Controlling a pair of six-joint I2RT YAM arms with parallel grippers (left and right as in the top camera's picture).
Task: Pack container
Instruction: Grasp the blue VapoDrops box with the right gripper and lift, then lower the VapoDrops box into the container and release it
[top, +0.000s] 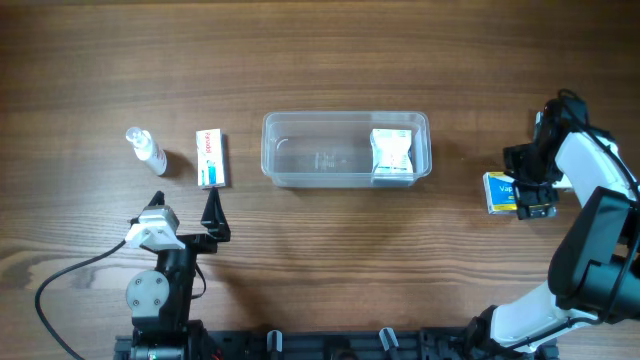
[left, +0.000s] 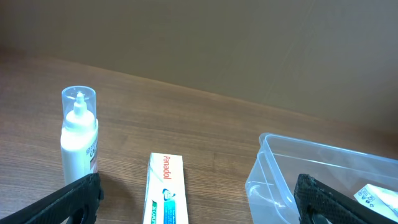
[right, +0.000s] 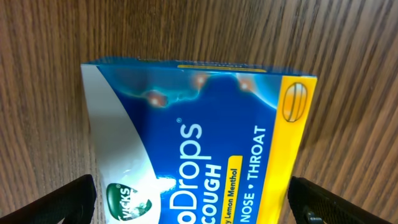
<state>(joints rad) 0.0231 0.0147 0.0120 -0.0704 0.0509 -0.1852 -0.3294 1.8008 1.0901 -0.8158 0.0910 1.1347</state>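
Note:
The clear plastic container (top: 345, 150) stands mid-table with a white and green packet (top: 392, 155) at its right end. In the left wrist view the container (left: 323, 177) is at the lower right. A blue and yellow Vicks cough drops box (top: 499, 193) lies to the container's right. My right gripper (top: 524, 200) hangs over the box, open. In the right wrist view its fingers (right: 68, 199) flank the box (right: 199, 137) without touching. My left gripper (top: 214, 215) is open, just short of a white Panadol box (top: 211, 158) and empty. A small capped bottle (top: 147, 150) stands left of it.
In the left wrist view the bottle (left: 79, 140) stands upright at the left. The Panadol box (left: 165, 190) lies between my open left gripper's (left: 199, 193) fingers, farther out. A black cable (top: 70, 280) runs along the near left of the wooden table (top: 330, 260).

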